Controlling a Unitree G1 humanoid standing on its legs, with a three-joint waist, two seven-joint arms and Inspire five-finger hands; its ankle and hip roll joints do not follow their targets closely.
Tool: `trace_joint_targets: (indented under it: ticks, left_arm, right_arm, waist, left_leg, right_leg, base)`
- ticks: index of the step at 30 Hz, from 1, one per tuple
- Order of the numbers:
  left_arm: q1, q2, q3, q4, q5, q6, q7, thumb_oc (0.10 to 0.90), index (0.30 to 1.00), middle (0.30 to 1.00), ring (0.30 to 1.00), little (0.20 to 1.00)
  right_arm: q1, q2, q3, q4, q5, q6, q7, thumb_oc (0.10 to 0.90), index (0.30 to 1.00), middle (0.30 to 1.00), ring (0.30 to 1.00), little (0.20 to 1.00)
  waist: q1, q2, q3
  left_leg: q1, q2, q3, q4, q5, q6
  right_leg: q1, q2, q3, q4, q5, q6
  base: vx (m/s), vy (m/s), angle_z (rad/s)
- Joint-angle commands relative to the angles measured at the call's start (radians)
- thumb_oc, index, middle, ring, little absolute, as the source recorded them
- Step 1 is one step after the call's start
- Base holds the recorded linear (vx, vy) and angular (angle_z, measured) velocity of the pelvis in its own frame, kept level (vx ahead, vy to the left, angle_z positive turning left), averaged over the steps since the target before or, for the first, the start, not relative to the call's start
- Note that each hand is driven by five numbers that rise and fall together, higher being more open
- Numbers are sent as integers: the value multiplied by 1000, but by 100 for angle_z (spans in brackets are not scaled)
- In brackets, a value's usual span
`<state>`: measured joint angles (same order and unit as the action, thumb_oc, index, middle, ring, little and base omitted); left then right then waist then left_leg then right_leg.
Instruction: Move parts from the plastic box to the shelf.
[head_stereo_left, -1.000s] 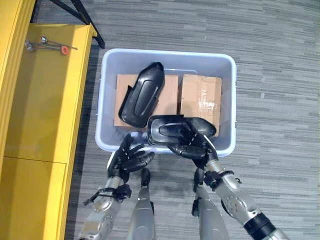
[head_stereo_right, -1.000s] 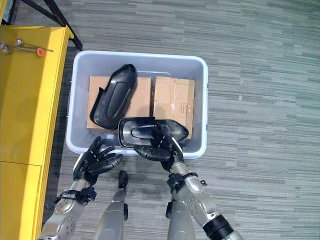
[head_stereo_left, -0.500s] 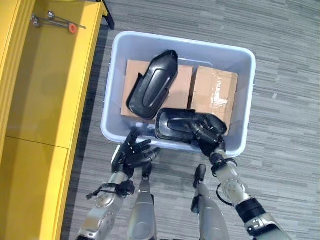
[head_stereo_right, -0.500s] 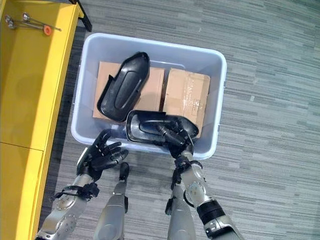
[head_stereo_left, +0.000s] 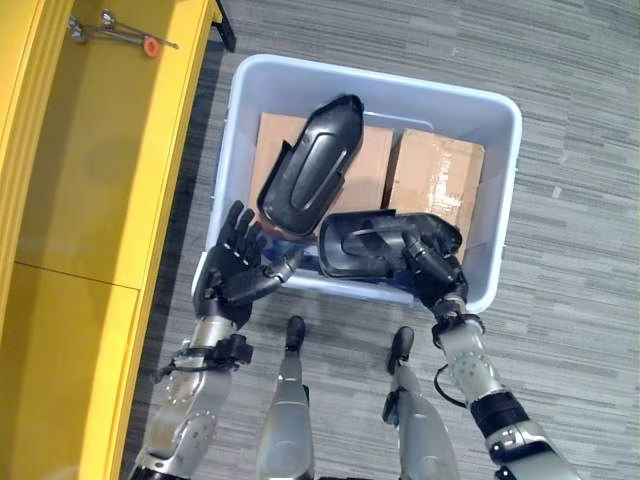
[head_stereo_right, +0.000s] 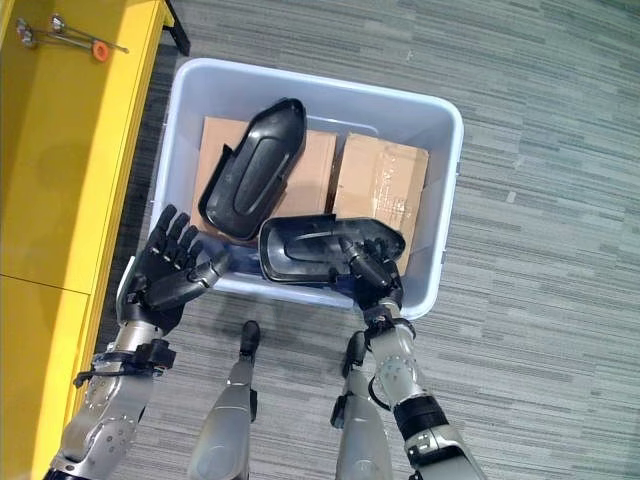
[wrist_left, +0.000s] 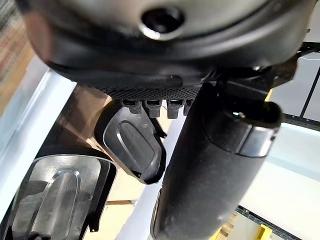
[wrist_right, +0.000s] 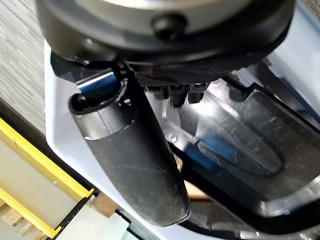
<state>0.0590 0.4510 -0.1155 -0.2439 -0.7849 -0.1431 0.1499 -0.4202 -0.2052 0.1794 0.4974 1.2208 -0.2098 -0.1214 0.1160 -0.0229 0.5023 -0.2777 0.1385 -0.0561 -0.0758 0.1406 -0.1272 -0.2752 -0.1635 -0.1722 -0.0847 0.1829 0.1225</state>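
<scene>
The left hand (head_stereo_left: 240, 270) has risen to the plastic box (head_stereo_left: 497, 105) wall, fingers spread; the right hand (head_stereo_left: 432, 262) is open at the near black part (head_stereo_left: 365, 245)

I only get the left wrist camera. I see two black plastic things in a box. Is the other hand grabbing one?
Observer: Not yet, the right hand is open at the nearer black part, at its right end.
Operator: Where's the shelf?
Observer: The yellow shelf stands at the robot's left of the plastic box.
Operator: Is anything on it?
Observer: Small metal tools, one with an orange bit, lie at its far end.
</scene>
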Motion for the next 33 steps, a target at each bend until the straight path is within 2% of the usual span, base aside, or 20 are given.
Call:
trace_joint_targets:
  ticks: [1, 4, 8, 17, 23, 27, 29, 33]
  left_arm:
    - [6, 35, 37, -163, -32, -124, -10, 900, 1000, 1000, 1000, 1000]
    - [10, 47, 29, -168, -38, -128, -15, 900, 1000, 1000, 1000, 1000]
    - [7, 75, 10, -177, -44, -135, -30, 900, 1000, 1000, 1000, 1000]
    - [8, 83, -1, -186, -51, -147, -45, 900, 1000, 1000, 1000, 1000]
    - [0, 84, -1, -186, -52, -155, -39, 900, 1000, 1000, 1000, 1000]
    - [-2, 89, 8, -185, -51, -160, -35, 900, 1000, 1000, 1000, 1000]
    - [-1, 90, 10, -184, -52, -160, -34, 900, 1000, 1000, 1000, 1000]
    - [-3, 98, 17, -185, -56, -158, -32, 900, 1000, 1000, 1000, 1000]
  right_arm:
    - [-80, -13, -6, -28, 8, -29, -4, 900, 1000, 1000, 1000, 1000]
    - [-171, -49, -17, 50, -3, -28, -17, 900, 1000, 1000, 1000, 1000]
    - [-383, -145, -12, 299, -75, 34, -38, 900, 1000, 1000, 1000, 1000]
    - [-584, -251, 19, 489, -133, 71, -19, 900, 1000, 1000, 1000, 1000]
    - [-607, -270, 53, 433, -146, 51, -20, 900, 1000, 1000, 1000, 1000]
    - [-578, -282, 98, 243, -156, 21, -10, 900, 1000, 1000, 1000, 1000]
    - [-565, -285, 100, 208, -154, 14, -12, 900, 1000, 1000, 1000, 1000]
    - [-505, -309, 103, 3, -137, -29, 5, 900, 1000, 1000, 1000, 1000]
  waist:
    - [19, -4, -10]
    - [31, 4, -3]
    - [62, 19, 17]
    - [84, 29, 18]
    - [79, 22, 18]
    - [63, 9, 18]
    - [59, 7, 18]
    - [45, -5, 18]
  left_leg:
    - [26, -13, -1, -4, -41, 52]
    - [24, -15, -2, -3, -40, 54]
    - [12, -18, -8, 3, -38, 57]
    - [-10, -21, -16, 4, -34, 60]
    - [-6, -18, -13, -1, -33, 60]
    - [-3, -17, -7, 0, -35, 60]
    - [-2, -17, -6, 1, -35, 60]
    - [5, -17, -2, 4, -39, 59]
  right_leg:
    - [-12, -50, 1, 104, -89, 14]
    - [-16, -51, 3, 111, -91, 13]
    - [-31, -51, 0, 130, -95, 11]
    - [-56, -46, -5, 150, -104, 9]
    - [-60, -44, -1, 154, -106, 8]
    - [-64, -40, 7, 157, -106, 7]
    - [-64, -40, 9, 158, -106, 7]
    - [-60, -41, 13, 157, -105, 9]
  base:
    - [0, 0, 0]
    - [0, 0, 0]
    - [0, 0, 0]
    - [-1, -2, 4]
    - [-1, 4, 2]
    - [0, 0, 0]
    - [-7, 4, -8]
    - [-4, 0, -4]
